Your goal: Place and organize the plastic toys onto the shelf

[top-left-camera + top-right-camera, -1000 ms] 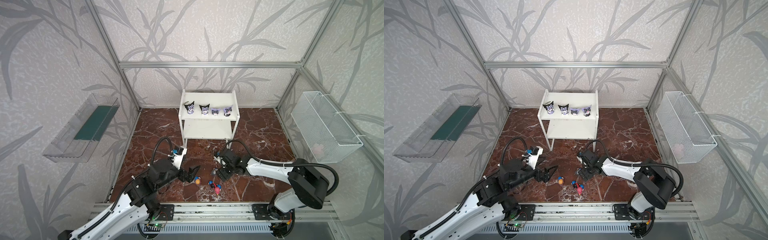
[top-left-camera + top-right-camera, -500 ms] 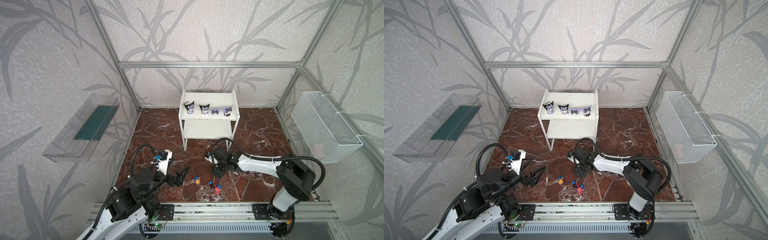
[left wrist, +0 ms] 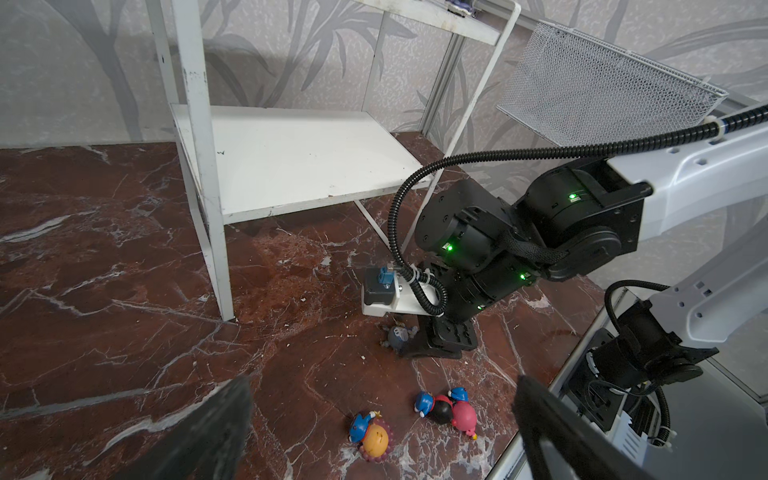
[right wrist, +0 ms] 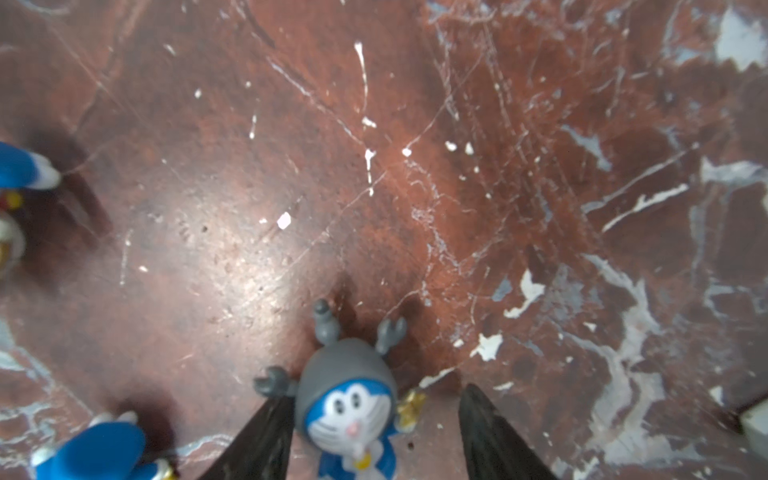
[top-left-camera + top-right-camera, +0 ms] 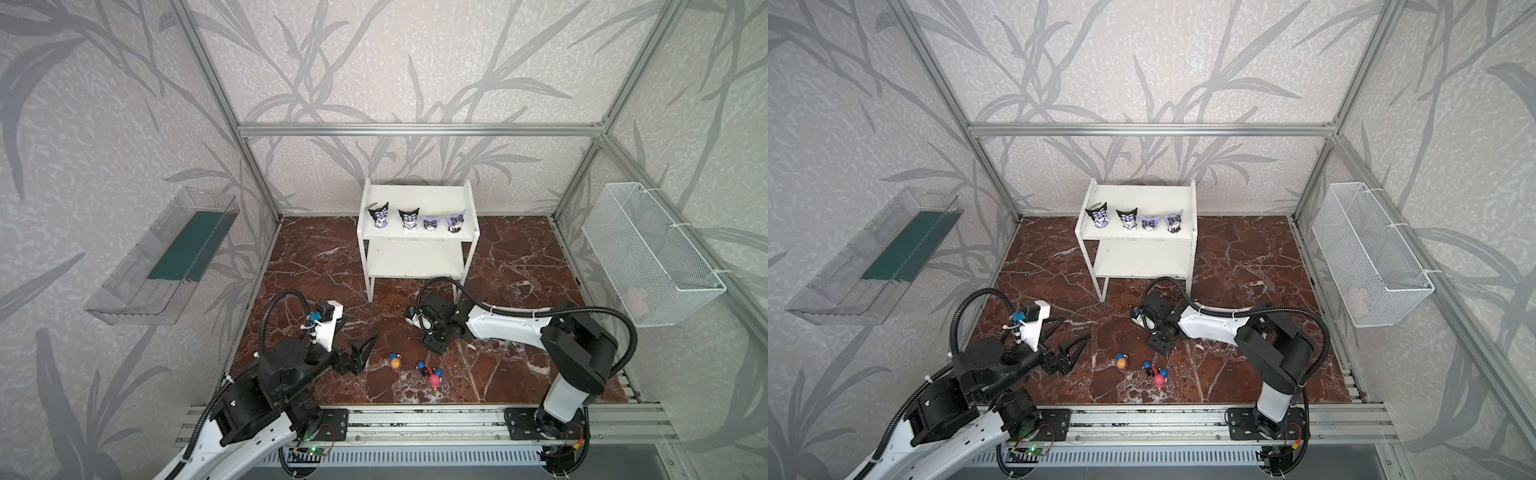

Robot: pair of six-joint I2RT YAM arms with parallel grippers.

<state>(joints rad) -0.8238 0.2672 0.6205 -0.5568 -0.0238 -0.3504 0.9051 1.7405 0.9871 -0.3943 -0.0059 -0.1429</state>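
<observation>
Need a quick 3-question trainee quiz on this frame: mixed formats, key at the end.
1. How many pointed-eared figurines stand on the top tier of the shelf?
2. True or false: the left gripper is open and holds nothing.
3. Which toy sits between the fingers of the right gripper? A) orange-headed toy B) grey-hooded toy C) pink-headed toy
Key: 1) four; 2) true; 3) B.

Tabletop (image 5: pixel 519 257) looked like polished marble, glossy. Shelf (image 3: pixel 291 158) was matt white painted metal, scuffed. Grey-hooded toy (image 4: pixel 345 374) was smooth plastic. Basket (image 5: pixel 648 249) was wire mesh.
</observation>
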